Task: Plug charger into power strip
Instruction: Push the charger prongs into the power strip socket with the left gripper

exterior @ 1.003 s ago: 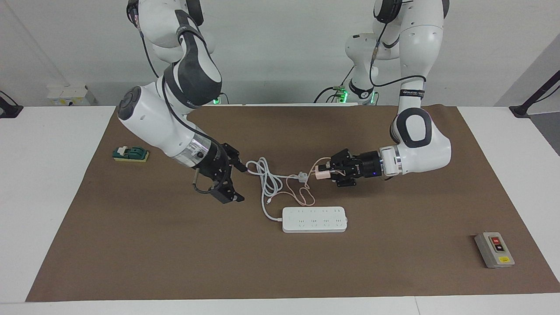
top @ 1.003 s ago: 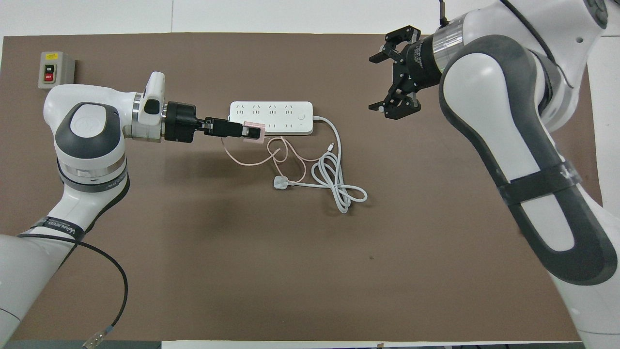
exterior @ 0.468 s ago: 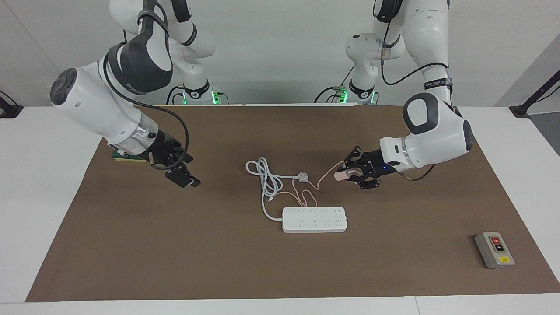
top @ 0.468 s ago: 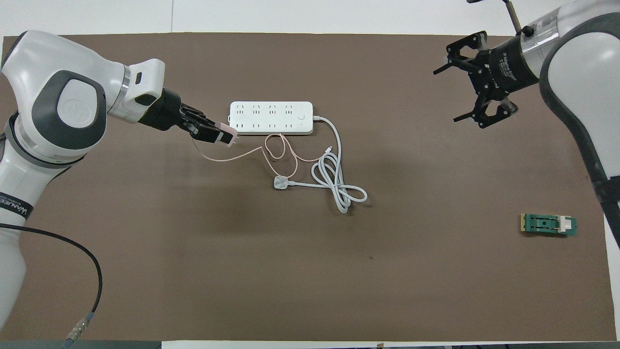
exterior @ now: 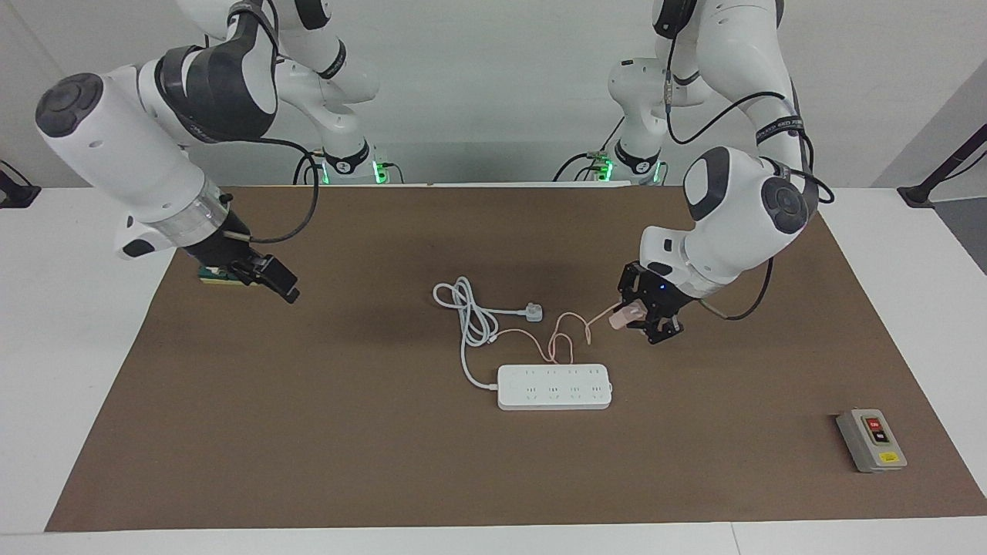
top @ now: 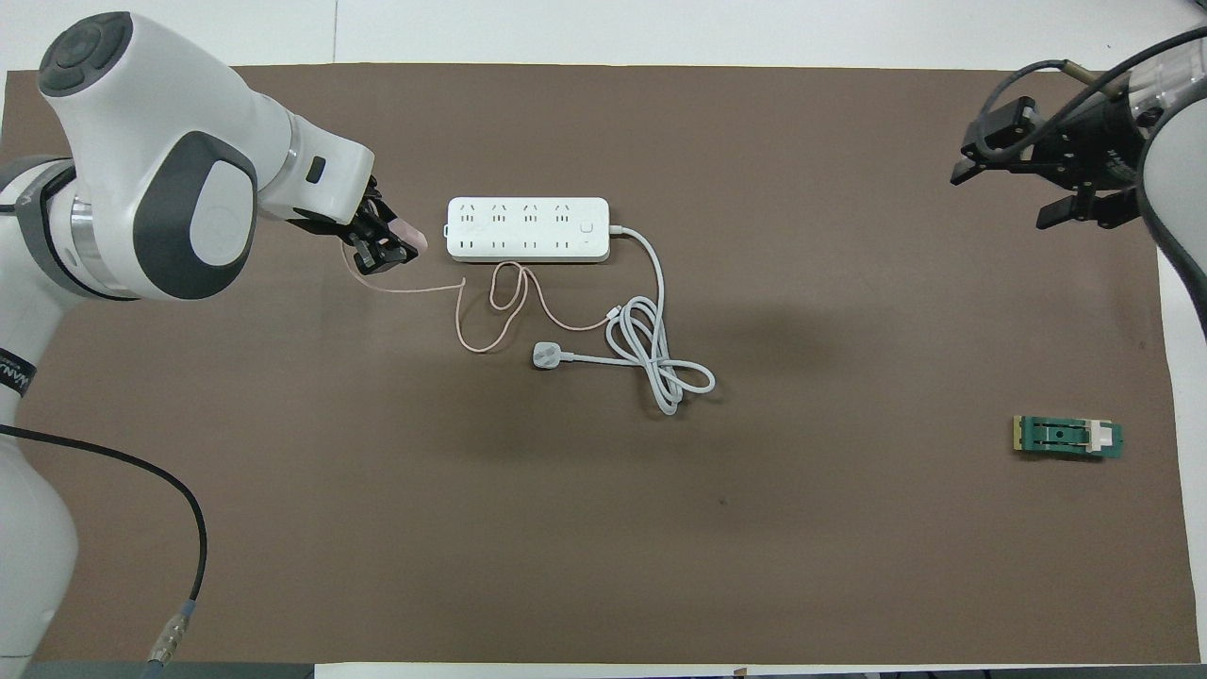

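The power strip [exterior: 554,387] [top: 528,229] lies flat in the middle of the brown mat, sockets up, its thick white cord coiled nearer to the robots. My left gripper [exterior: 644,317] [top: 385,240] is shut on the charger [exterior: 621,317] [top: 411,231], a small pale pink cube held tilted in the air just off the strip's end toward the left arm's side. The charger's thin pink cable [exterior: 567,331] [top: 490,302] trails in loops on the mat beside the strip. My right gripper [exterior: 277,284] [top: 1000,201] hangs open and empty over the mat's edge at the right arm's end.
A white three-pin plug [exterior: 533,312] [top: 547,356] and its coiled cord [top: 660,358] lie nearer to the robots than the strip. A grey button box [exterior: 871,439] sits toward the left arm's end. A green block [top: 1068,438] lies under the right gripper's side.
The left gripper has carried the charger off the strip toward the left arm's end and turned it downward, dragging the cable. The right arm has drawn back to its end of the table.
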Robot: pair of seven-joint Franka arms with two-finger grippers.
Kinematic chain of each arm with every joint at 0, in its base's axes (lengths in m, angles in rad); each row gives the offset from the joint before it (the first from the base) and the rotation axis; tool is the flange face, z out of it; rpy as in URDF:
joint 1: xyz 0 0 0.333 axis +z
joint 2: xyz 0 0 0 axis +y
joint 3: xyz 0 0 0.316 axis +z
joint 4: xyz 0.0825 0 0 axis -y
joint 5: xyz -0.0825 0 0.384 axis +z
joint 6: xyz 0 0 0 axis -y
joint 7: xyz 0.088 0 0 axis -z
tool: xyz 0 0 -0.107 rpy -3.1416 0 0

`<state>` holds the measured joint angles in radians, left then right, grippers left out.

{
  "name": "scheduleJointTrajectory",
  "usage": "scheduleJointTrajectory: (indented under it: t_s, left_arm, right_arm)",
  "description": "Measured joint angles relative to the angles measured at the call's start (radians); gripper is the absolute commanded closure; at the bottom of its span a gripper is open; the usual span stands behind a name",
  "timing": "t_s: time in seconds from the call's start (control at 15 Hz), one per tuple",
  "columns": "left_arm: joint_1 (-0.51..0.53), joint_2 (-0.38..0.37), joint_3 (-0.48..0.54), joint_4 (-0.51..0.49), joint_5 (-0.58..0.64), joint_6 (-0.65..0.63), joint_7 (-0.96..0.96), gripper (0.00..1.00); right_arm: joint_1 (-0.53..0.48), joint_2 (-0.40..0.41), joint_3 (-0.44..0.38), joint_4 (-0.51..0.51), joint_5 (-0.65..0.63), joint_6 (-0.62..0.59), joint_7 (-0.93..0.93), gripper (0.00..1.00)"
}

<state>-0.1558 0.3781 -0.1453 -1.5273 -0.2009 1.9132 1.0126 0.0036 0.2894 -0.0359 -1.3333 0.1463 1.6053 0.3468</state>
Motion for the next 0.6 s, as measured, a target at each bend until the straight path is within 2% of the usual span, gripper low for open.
scheduleJointTrajectory:
  t_s: [0.27, 0.47, 0.6]
  left_arm:
    - [-0.050, 0.020, 0.000, -0.001, 0.111, 0.149, 0.077, 0.93]
    - [-0.087, 0.034, 0.000, -0.014, 0.227, 0.247, 0.079, 0.93]
    - [-0.099, 0.036, 0.000, -0.032, 0.253, 0.257, 0.085, 0.96]
  right_arm:
    - [-0.023, -0.069, 0.000, 0.001, -0.084, -0.060, -0.252, 0.00]
    - [-0.023, -0.126, 0.000, -0.001, -0.100, -0.117, -0.327, 0.00]
    - [-0.023, -0.174, -0.001, -0.018, -0.112, -0.150, -0.351, 0.00]
